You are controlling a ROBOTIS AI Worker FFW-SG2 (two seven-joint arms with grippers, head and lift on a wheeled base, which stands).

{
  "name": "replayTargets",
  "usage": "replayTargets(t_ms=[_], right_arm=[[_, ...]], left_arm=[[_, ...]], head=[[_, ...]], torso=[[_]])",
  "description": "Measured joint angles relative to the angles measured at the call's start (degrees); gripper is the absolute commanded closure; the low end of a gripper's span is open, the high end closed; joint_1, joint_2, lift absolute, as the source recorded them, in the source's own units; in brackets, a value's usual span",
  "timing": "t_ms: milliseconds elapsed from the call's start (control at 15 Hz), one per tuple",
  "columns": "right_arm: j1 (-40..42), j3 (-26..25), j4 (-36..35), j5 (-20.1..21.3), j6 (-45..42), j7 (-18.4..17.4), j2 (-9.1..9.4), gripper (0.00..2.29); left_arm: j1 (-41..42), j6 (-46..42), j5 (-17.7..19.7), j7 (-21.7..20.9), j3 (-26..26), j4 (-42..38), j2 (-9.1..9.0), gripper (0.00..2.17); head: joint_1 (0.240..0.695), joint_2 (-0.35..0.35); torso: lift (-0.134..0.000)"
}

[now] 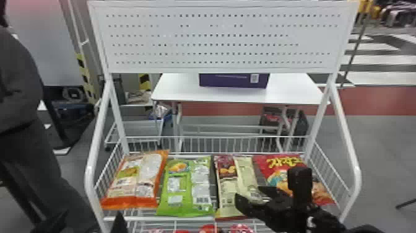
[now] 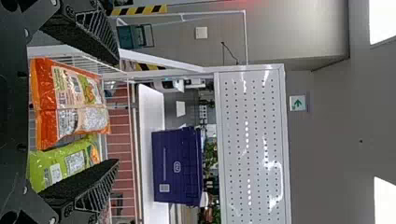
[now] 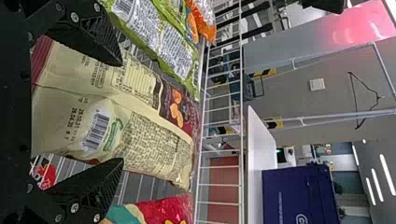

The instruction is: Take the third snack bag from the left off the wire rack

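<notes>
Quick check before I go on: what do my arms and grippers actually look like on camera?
Everything is black. The right arm is bulky and matte. The left gripper and right gripper each have two flat, wedge-shaped fingers that taper to a point. The left wrist view shows ribbed grooves along them. Small silver screws fasten them at the base.

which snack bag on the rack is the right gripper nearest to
The cream-and-maroon bag, third from left, between the green bag and red bag; the right gripper is open over it.
</notes>
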Motion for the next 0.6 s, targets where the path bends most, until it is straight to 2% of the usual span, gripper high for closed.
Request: replayTargets(t_ms=[67, 133, 200, 267, 600], right_arm=[[-0.9, 0.6, 0.7, 0.2, 0.9, 0.4, 0.19, 0.68], [-1.8, 1.2, 1.4, 0.6, 2.0, 0.8, 0.45, 1.3], [-2.5, 1.6, 1.7, 1.0, 3.2, 1.0, 0.72, 2.04], [-2.9, 1.8, 1.8, 1.4, 4.2, 0.9, 0.96, 2.24], [-1.5, 1.4, -0.5, 2.4, 5.5, 0.6, 1.07, 2.24]], left_arm=[[-0.1, 0.0, 0.0, 0.0, 0.0, 0.1, 0.03, 0.15], [-0.1, 0.0, 0.0, 0.0, 0.1, 0.2, 0.06, 0.15], [-0.1, 0.0, 0.0, 0.1, 0.1, 0.2, 0.07, 0.15], [-0.2, 0.0, 0.0, 0.1, 0.2, 0.3, 0.08, 0.15], [-0.8, 0.0, 0.5, 0.0, 0.5, 0.7, 0.28, 0.15]], head=[[0.499, 0.0], [0.499, 0.0], [0.499, 0.0], [0.499, 0.0], [0.499, 0.0]], torso=[[0.0], [0.0], [0.0], [0.0], [0.0]])
